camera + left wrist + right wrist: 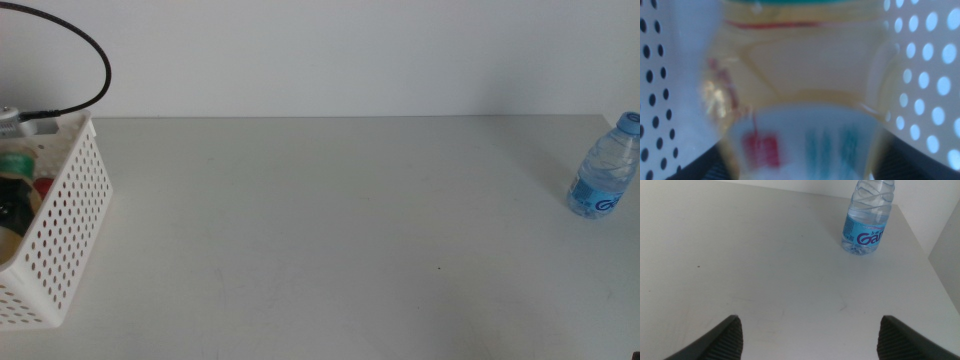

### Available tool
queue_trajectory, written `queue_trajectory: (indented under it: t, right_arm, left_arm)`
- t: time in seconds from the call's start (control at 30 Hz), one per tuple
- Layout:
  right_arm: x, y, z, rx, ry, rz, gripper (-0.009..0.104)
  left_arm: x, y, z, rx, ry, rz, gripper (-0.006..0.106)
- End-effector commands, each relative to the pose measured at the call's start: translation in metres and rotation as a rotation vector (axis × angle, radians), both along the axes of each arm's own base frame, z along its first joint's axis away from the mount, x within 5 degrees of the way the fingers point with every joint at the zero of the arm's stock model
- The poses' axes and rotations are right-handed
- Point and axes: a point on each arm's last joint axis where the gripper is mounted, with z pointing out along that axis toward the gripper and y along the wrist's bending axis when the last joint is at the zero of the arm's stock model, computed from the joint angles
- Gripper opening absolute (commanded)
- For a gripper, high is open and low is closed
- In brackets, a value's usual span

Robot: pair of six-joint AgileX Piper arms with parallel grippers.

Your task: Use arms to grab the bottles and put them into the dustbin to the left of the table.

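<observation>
The water bottle (pixel 867 222) has a blue label with large dark blue letters reading "Ga", the rest cut off; print on the yellow bottle (pixel 800 100) is too blurred to read

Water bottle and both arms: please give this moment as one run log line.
left end effector: in dustbin, on yellow bottle | right end effector: open, waiting | water bottle: upright on table

Pale-yellow bottle (pixel 800 90) blurred; water bottle (pixel 867 217) top cut off; dustbin (pixel 60 230) cropped

Upright clear water bottle (pixel 603 166) at table's (pixel 330 230) right edge
</observation>
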Motion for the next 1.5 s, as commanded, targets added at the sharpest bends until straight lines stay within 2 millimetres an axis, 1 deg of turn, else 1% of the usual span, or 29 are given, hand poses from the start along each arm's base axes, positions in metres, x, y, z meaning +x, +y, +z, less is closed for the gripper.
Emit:
queue_trajectory:
  t: [0.0,0.07,0.13,0.23,0.33,0.4,0.47,0.53,0.6,0.63,0.73,0.8,0.87,0.93,1.03,1.13,1.2,1.27,1.33,1.47]
  right_arm:
    - [0.000,-0.001,0.009,-0.016,-0.091,-0.008,0.094]
    - [0.000,-0.001,0.009,-0.016,-0.091,-0.008,0.094]
    - [0.000,-0.001,0.009,-0.016,-0.091,-0.008,0.094]
    - [0.000,-0.001,0.009,-0.016,-0.091,-0.008,0.094]
    - [0.000,-0.001,0.009,-0.016,-0.091,-0.008,0.094]
    - [0.000,-0.001,0.009,-0.016,-0.091,-0.008,0.094]
    - [0.000,-0.001,0.009,-0.016,-0.091,-0.008,0.094]
    - [0.000,-0.001,0.009,-0.016,-0.091,-0.008,0.094]
    - [0.000,-0.001,0.009,-0.016,-0.091,-0.008,0.094]
    - [0.000,-0.001,0.009,-0.016,-0.091,-0.008,0.094]
    - [0.000,-0.001,0.009,-0.016,-0.091,-0.008,0.094]
    - [0.000,-0.001,0.009,-0.016,-0.091,-0.008,0.094]
    - [0.000,-0.001,0.009,-0.016,-0.091,-0.008,0.094]
    - [0.000,-0.001,0.009,-0.016,-0.091,-0.008,0.094]
    - [0.000,-0.001,0.009,-0.016,-0.091,-0.008,0.094]
    - [0.000,-0.001,0.009,-0.016,-0.091,-0.008,0.094]
    - [0.000,-0.001,0.009,-0.016,-0.091,-0.008,0.094]
    - [0.000,-0.001,0.009,-0.016,-0.091,-0.008,0.094]
    - [0.000,-0.001,0.009,-0.016,-0.091,-0.008,0.094]
    - [0.000,-0.001,0.009,-0.016,-0.091,-0.008,0.094]
  left_arm:
    - [0.004,-0.010,0.033,0.019,-0.112,-0.019,0.094]
    - [0.009,-0.018,0.042,0.024,-0.114,-0.057,0.094]
    - [0.013,-0.027,0.056,0.033,-0.118,-0.092,0.094]
    - [0.015,-0.041,0.083,0.033,-0.125,-0.105,0.094]
    - [0.011,-0.056,0.116,0.021,-0.170,-0.098,0.094]
    - [0.002,-0.068,0.137,0.006,-0.223,-0.112,0.094]
    - [-0.013,-0.082,0.157,-0.004,-0.295,-0.147,0.094]
    - [-0.025,-0.101,0.174,-0.015,-0.389,-0.198,0.094]
    - [-0.040,-0.122,0.189,-0.026,-0.532,-0.244,0.094]
    - [-0.046,-0.131,0.193,-0.030,-0.586,-0.264,0.094]
    - [-0.075,-0.158,0.201,-0.043,-0.721,-0.353,0.094]
    - [-0.093,-0.177,0.200,-0.049,-0.797,-0.452,0.094]
    - [-0.109,-0.190,0.197,-0.062,-0.853,-0.518,0.094]
    - [-0.126,-0.197,0.192,-0.093,-0.875,-0.549,0.094]
    - [-0.148,-0.201,0.186,-0.130,-0.880,-0.589,0.094]
    - [-0.160,-0.199,0.180,-0.137,-0.873,-0.602,0.094]
    - [-0.169,-0.194,0.179,-0.124,-0.880,-0.607,0.094]
    - [-0.180,-0.190,0.183,-0.119,-0.898,-0.602,0.094]
    - [-0.197,-0.182,0.189,-0.138,-0.921,-0.556,0.094]
    - [-0.224,-0.167,0.188,-0.166,-0.946,-0.464,0.094]
